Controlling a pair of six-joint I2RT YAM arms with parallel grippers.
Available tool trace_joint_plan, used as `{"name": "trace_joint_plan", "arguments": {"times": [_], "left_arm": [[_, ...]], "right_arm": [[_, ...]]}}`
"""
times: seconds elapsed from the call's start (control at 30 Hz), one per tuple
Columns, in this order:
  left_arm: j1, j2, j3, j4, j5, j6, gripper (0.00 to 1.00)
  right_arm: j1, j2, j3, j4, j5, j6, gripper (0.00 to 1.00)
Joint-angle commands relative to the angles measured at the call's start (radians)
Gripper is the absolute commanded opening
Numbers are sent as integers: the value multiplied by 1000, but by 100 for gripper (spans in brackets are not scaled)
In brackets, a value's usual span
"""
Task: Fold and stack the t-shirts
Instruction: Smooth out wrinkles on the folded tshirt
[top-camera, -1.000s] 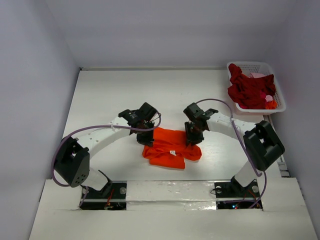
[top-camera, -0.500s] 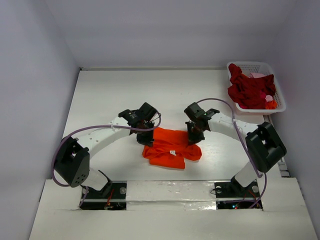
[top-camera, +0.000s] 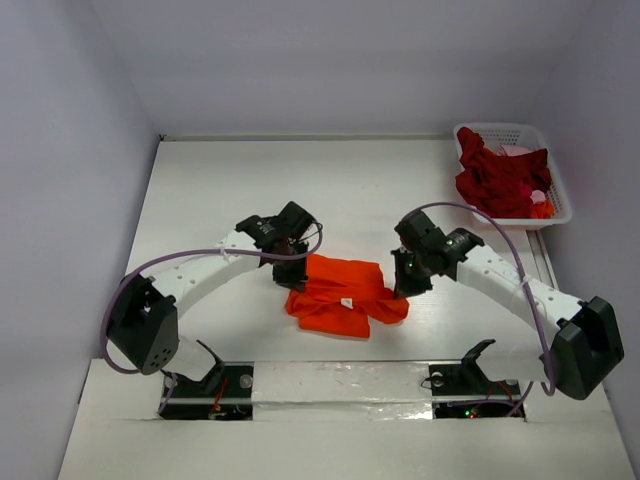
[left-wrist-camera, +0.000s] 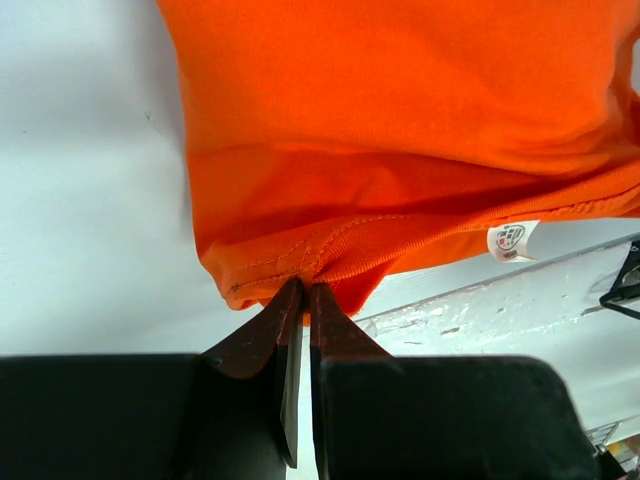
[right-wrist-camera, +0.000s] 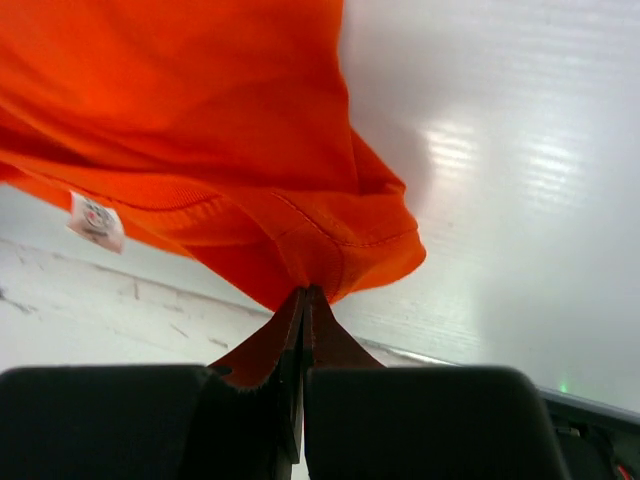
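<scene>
The bright orange t-shirt (top-camera: 345, 291) lies bunched on the white table, its small white neck label (top-camera: 345, 304) facing up. My left gripper (top-camera: 287, 277) is shut on the shirt's left edge; in the left wrist view (left-wrist-camera: 305, 285) its jaws pinch a hem of the orange cloth (left-wrist-camera: 400, 130). My right gripper (top-camera: 405, 287) is shut on the shirt's right edge; in the right wrist view (right-wrist-camera: 304, 291) its jaws pinch a fold of the cloth (right-wrist-camera: 200, 110). Dark red t-shirts (top-camera: 500, 180) and a bit of pale pink cloth (top-camera: 516, 151) lie in the basket.
The white lattice basket (top-camera: 560, 200) stands at the back right of the table (top-camera: 250, 180). Grey walls close the table on the left, back and right. A white ledge (top-camera: 340, 380) runs along the near edge by the arm bases.
My right arm has swung out to the right and its gripper has moved right and slightly nearer, pulling the shirt's right edge along. The left gripper has stayed put.
</scene>
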Motion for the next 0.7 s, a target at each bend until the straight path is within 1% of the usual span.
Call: {"name": "trace_joint_plan", "arguments": {"times": [0.0, 0.13, 0.27, 0.47, 0.67], "left_arm": [[-5, -34, 61, -48, -14, 2, 0], [-5, -28, 102, -76, -16, 10, 0], [-5, -25, 106, -88, -4, 10, 0], [-5, -45, 32, -65, 13, 1, 0], [-5, -53, -51, -13, 36, -16, 0]], "right_arm": [[8, -34, -38, -73, -70, -35, 0], [8, -62, -53, -105, -138, -59, 0], [17, -80, -42, -139, -141, -62, 0], [17, -97, -73, -137, -143, -35, 0], [17, -78, -97, -74, -153, -4, 0]]}}
